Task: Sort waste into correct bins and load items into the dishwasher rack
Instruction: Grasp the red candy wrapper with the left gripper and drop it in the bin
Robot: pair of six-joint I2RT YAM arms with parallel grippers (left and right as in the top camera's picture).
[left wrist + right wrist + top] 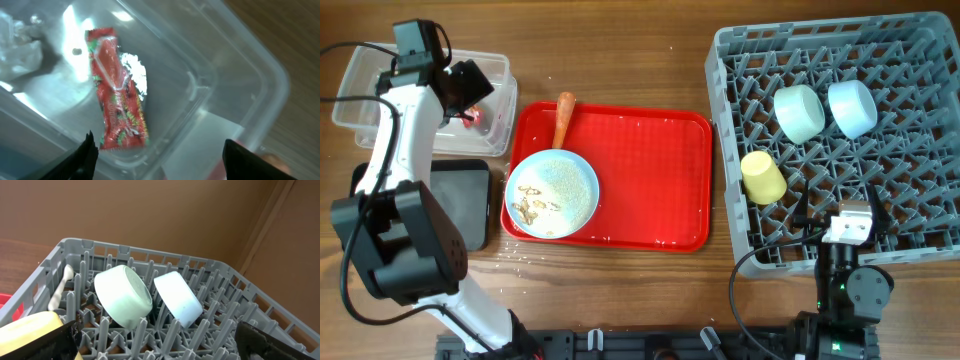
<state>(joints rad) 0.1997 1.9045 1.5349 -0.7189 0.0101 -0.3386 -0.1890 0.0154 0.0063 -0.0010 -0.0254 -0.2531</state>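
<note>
Although the left arm [390, 140] hides much of the clear tub [360, 70] from overhead, the left wrist view shows the glossy red-and-white wrapper [117, 95] lying flat on the tub's floor, at 11 o'clock from the left claw [159, 145], whose fingers stand spread with nothing between them; a pale crumpled mass [20, 52] at 10 o'clock is too blurred to identify. The right claw [160, 337], likewise spread and cut off by the frame edge, hovers over the grey pegged rack [75, 255], with the pale green bowl [122, 295] tipped on its side at 11 o'clock
</note>
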